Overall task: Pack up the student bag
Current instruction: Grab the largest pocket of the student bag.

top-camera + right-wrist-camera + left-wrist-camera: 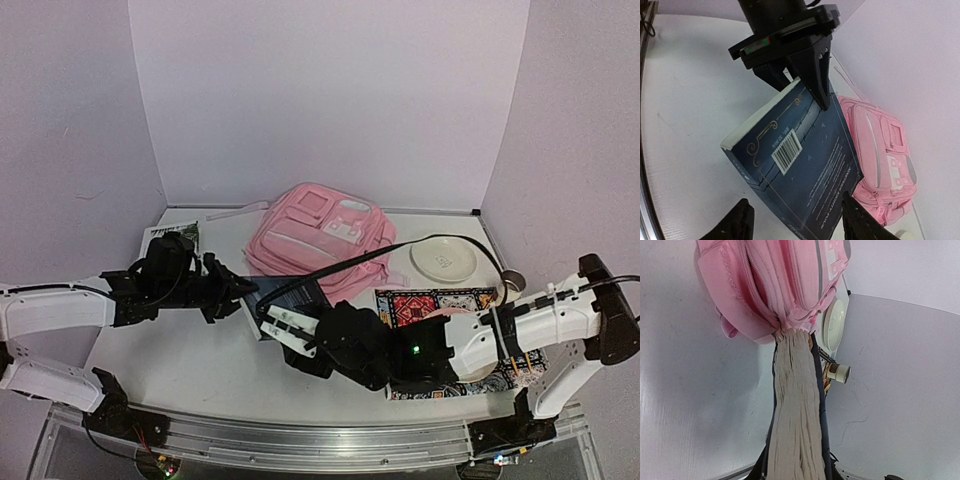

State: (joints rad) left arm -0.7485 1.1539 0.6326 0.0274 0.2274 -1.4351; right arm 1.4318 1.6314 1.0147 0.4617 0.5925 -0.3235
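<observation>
My left gripper [804, 96] is clenched on one short end of the thick dark blue hardcover book [805, 170]. One finger lies on the back cover with the barcode, and the other is behind the book. The large soft pink fabric student bag [315, 235] lies at the middle of the far edge of the bench, with its pale pocket panels facing up. The book is held between the bag and the near edge.

What matters for the next move is the line of the book. In my left wrist view its beige page edge runs straight away from my fingers, and its far end meets the side of the bag. So the long axis points at the bag, toward the far edge. Whether this end is inside an open zip or only touches the fabric, I cannot tell.

My right gripper [799, 210] is released, its two fingers spread wide on either side of the book's free corner. I judge that the left arm is the nearer one and should push along this axis, while the right arm can only steady the book.
</observation>
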